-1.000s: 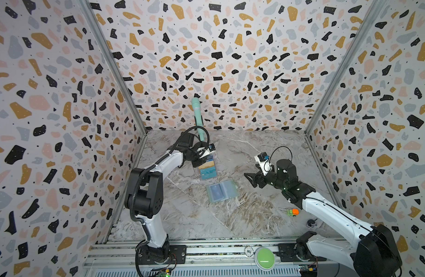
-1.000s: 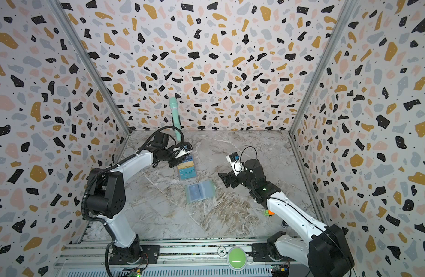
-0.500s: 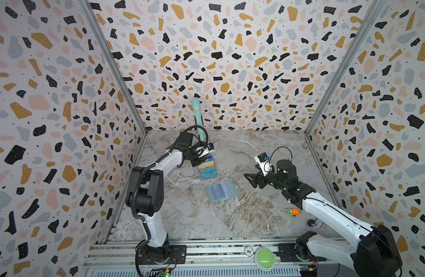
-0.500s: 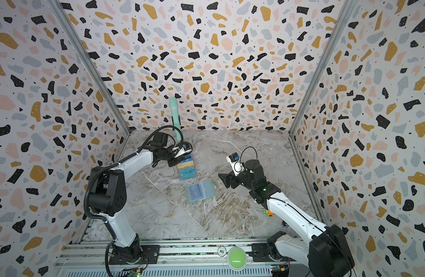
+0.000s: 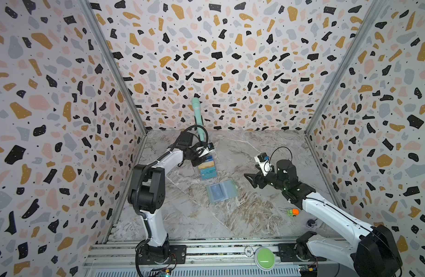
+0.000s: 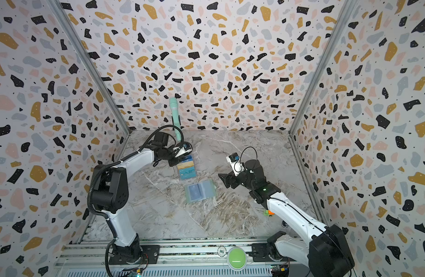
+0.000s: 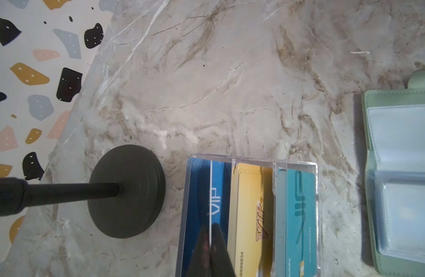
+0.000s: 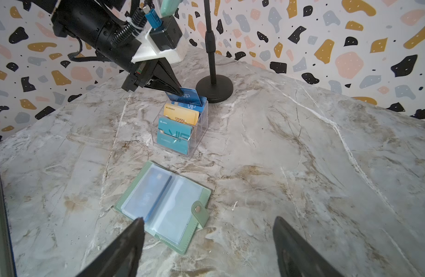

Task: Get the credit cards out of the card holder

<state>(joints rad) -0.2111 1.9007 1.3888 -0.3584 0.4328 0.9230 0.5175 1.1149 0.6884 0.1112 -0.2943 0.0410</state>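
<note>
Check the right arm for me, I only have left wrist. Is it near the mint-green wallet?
Observer: The right tool hangs open beside the mint-green booklet-style card holder, holding nothing.
Operator: Anything in its sleeves? I only see pale pages.
Observer: A dark blue sleeved card shows through the page away from the snap tab.
Operator: My left tool's card, seated yet?
Observer: The left tool is shut on a dark blue plastic VIP card, tilted above the other blue cards in the back tier of the clear tiered plastic stand; seated or not, I cannot tell.
</note>
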